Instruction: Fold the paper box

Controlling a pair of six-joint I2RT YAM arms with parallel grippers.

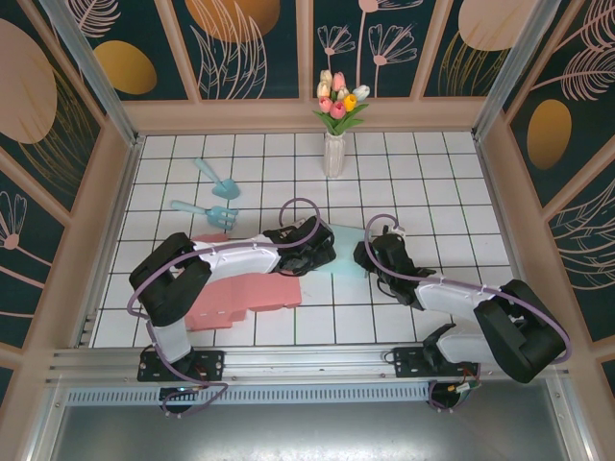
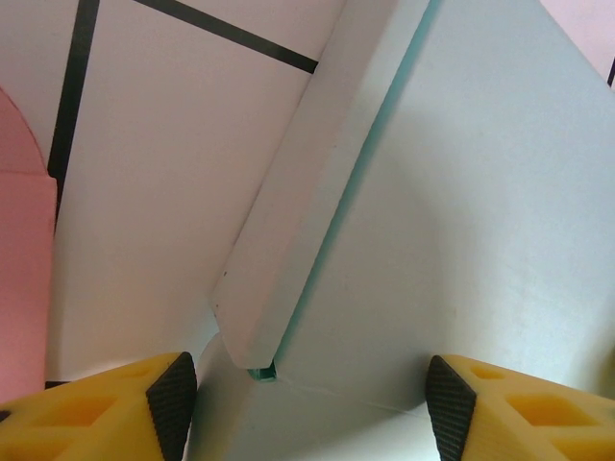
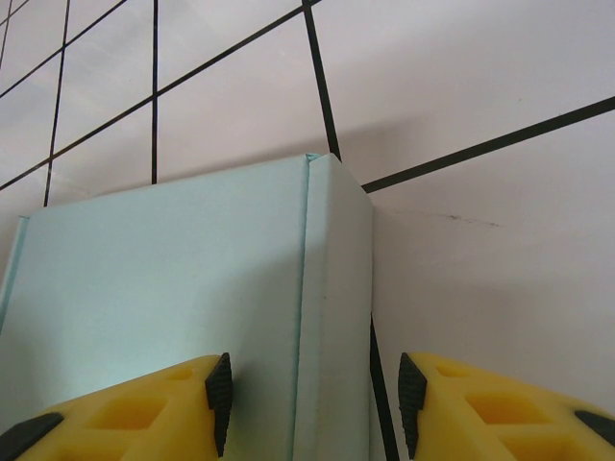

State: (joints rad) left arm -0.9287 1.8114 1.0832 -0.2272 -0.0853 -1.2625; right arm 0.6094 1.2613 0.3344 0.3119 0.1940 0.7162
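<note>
Sitting under it all: white tiled counter (image 1: 404, 182).
Paper box (image 1: 346, 259): pale teal, lay mid-counter between both tools; looked light, thin card, easily creased, so I'd pinch a wall near its fold.
Left tool (image 2: 307, 403): jaws stood apart around the box's end (image 2: 288, 221), pressed against it.
Right tool (image 3: 312, 403): also apart, straddling the corner wall (image 3: 336, 317), no grip.

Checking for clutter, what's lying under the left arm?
A pink paper sheet on the tiled table; the arm crosses it, hiding its middle part.
</note>
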